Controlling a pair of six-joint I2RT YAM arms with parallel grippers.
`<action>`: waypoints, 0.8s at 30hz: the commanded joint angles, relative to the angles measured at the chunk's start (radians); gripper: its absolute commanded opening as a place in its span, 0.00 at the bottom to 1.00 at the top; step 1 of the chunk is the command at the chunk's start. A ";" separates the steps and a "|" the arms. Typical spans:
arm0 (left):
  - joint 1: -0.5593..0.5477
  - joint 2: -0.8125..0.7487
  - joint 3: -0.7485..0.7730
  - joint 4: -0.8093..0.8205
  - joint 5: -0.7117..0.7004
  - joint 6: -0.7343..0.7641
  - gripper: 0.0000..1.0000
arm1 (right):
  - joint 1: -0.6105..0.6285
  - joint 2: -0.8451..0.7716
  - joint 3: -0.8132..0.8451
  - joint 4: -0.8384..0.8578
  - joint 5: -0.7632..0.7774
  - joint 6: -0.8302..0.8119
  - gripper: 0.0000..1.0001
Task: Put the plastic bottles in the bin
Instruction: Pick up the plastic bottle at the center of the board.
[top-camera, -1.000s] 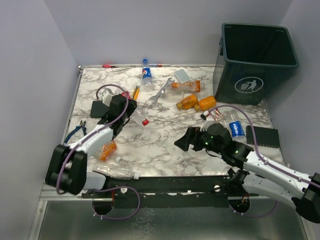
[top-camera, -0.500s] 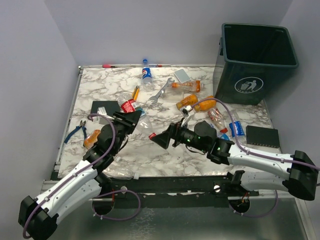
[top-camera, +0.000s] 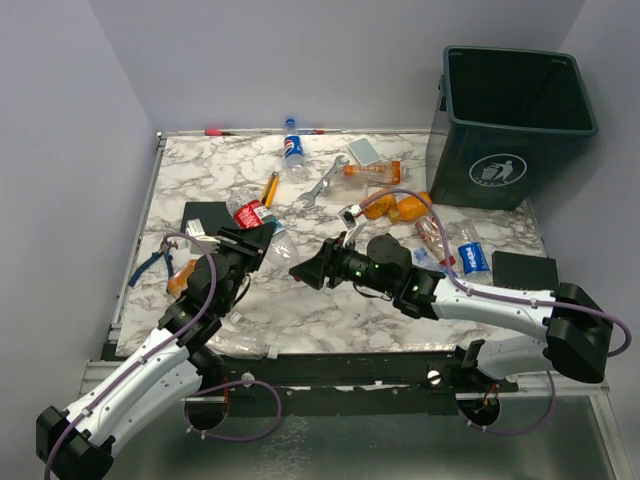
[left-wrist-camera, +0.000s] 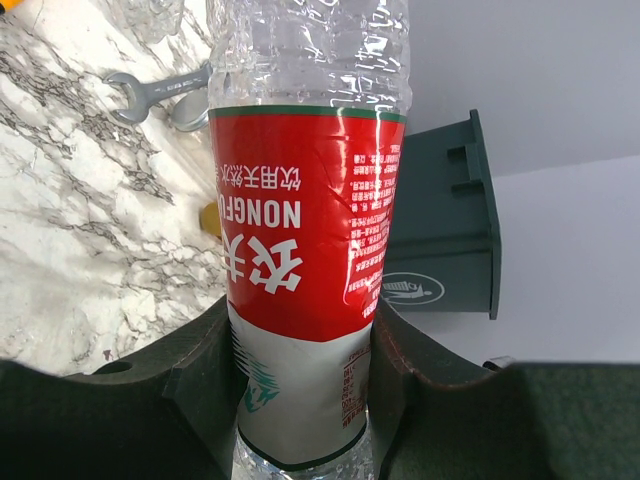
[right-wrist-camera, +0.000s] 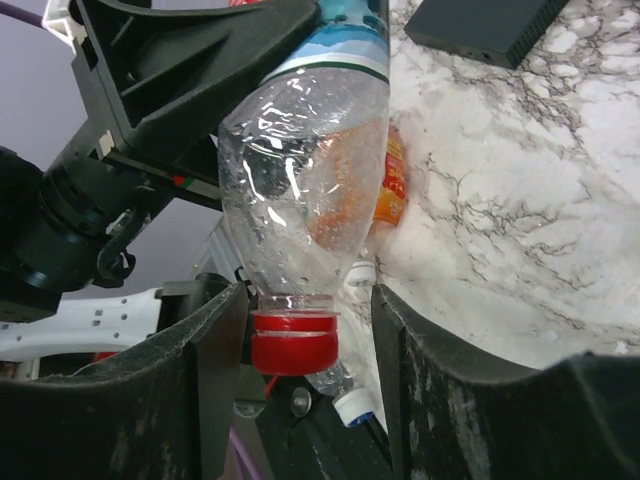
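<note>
The left arm is reaching from its base at the near left toward the middle of the bench (top-camera: 300, 315), forearm slanting to the far right. Its left hand (top-camera: 256, 243) is clamping a clear red-labelled bottle (left-wrist-camera: 300, 230) across the label, a finger pressing on each side. The bottle is pointing cap-first toward the right (its red cap is the end nearest the other arm).

The right arm is stretching high above the bench from the near right toward the left. The right hand (right-wrist-camera: 305, 320) is closing with its fingers about half open, one on each side of the red cap, and a gap is showing between each finger and the cap. The bottle is thus lying between the two hands over the near middle of the bench, gripped by the left one alone.

The bin (top-camera: 512, 150) is standing at the far right, well apart from both hands. Several other bottles (top-camera: 395, 207) are lying scattered over the far half of the bench, with a silver wrench (top-camera: 322, 184) among them.
</note>
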 joint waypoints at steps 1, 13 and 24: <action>-0.005 -0.012 -0.002 -0.014 0.020 0.011 0.36 | 0.007 0.027 0.040 0.043 -0.042 0.007 0.53; -0.005 -0.037 -0.011 -0.019 0.009 0.034 0.37 | 0.007 0.087 0.061 0.023 -0.157 0.025 0.54; -0.005 -0.004 0.078 -0.121 -0.001 0.250 0.96 | 0.007 -0.063 0.064 -0.229 -0.088 -0.021 0.00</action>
